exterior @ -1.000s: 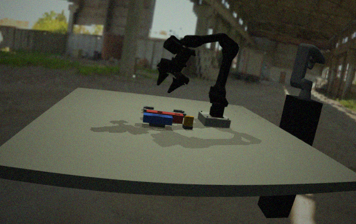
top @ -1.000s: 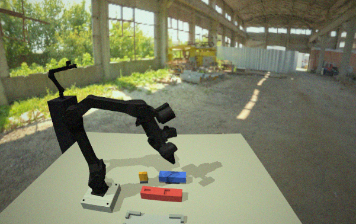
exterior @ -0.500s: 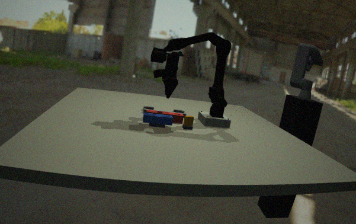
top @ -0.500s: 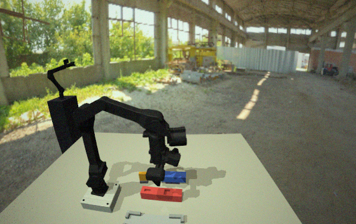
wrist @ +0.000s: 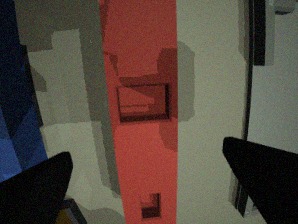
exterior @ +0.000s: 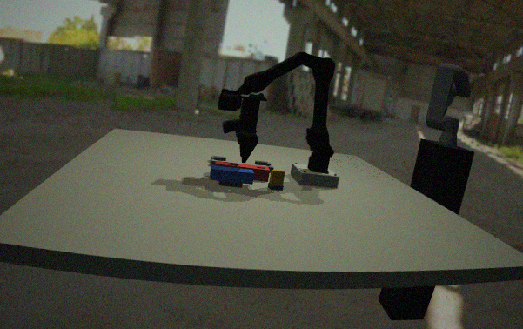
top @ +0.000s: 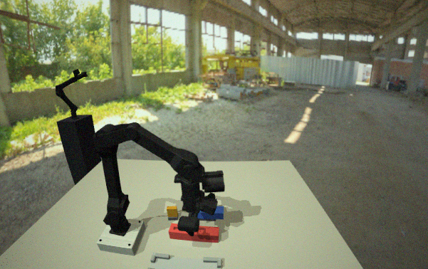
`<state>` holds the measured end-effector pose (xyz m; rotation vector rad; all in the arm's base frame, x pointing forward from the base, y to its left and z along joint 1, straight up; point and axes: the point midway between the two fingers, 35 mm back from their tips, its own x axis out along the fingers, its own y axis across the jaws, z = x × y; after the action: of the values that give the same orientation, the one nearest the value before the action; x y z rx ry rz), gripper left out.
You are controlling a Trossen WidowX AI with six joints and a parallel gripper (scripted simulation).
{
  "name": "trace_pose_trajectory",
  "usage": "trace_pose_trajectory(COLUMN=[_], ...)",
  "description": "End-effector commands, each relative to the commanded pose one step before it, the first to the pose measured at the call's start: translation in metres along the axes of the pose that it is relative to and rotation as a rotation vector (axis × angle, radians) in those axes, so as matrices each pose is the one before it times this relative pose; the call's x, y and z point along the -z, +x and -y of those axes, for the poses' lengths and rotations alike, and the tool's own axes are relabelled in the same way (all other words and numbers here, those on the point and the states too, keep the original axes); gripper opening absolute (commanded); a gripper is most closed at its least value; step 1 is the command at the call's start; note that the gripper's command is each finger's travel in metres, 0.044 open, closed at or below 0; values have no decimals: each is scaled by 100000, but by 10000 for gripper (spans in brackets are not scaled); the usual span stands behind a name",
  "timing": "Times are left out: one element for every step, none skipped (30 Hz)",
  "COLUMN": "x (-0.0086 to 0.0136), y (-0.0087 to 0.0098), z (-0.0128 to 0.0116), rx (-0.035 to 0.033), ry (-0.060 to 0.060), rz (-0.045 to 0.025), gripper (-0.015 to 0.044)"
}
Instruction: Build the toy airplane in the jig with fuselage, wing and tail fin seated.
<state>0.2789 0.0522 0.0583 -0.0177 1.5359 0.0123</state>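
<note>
The red fuselage [top: 209,236] [exterior: 262,174] [wrist: 145,172] lies on the table beside the jig [top: 188,264] [wrist: 280,115], its larger and smaller sockets facing up and empty. My gripper [top: 191,233] [exterior: 244,161] [wrist: 149,152] is open above the fuselage, its fingers wide on either side of it, with nothing between them. The blue wing [top: 218,213] [exterior: 231,174] [wrist: 15,155] lies on the fuselage's other side, partly hidden by the arm in the top view. The orange tail fin [top: 171,211] [exterior: 277,178] stands near the fuselage's socketed tail end, its dark blue part down.
The arm's pale base block [top: 118,243] [exterior: 317,177] is close to the tail fin and the fuselage's tail end. The jig's raised corner pieces [top: 161,256] are near the fuselage; its near part is cut off in the top view. A second arm stands on a black pedestal [top: 77,146] beyond the table.
</note>
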Motion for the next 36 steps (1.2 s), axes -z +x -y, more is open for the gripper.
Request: trace_pose_trajectory(x=[180,-12,-13,-12,-11,-10,-9,-8,-7,-6,-4,-3,-2,-1,0,1,2,3,4,5,6,7,8,9,10,11,12,13,14,15,13,8,3,0,0,0], y=[561,137,165,165,165,165,165,164,164,164,164,164,164,163,163,163,162,162,162,161,161,161,161,160,160,160,159,159,159,159,127,76,25,0,0,0], z=[-40,-2,-2,-2,-2,-2,-2,-1,-1,0,0,0,1,1,1,1,1,1,1,0,0,1,1,1,1,1,1,2,2,2,2,1,0,0,0,0], rx=[-371,0,0,0,0,0,0,0,0,3,3,3,3,3,3,3,3,3,1,-2,-2,-2,-2,-2,-1,-1,-1,-1,-1,-1,-1,-1,0,0,0,0], ry=[664,0,0,0,0,0,0,0,0,-2,-2,-2,-2,-2,-2,-2,-2,-2,-1,2,2,2,2,2,2,2,2,2,2,2,1,1,0,0,0,0], rz=[-661,0,0,0,0,0,0,0,0,-1,-1,-1,-1,-1,-1,-1,-2,-2,-2,-1,-1,-1,-2,-2,-2,-2,-2,-2,-2,-2,-2,-1,0,0,0,0], gripper=[440,440,440,440,440,440,440,440,440,440,440,440,440,440,440,440,440,440,440,440,440,440,440,440,440,440,440,440,440,440,440,440,440,414,387,361])
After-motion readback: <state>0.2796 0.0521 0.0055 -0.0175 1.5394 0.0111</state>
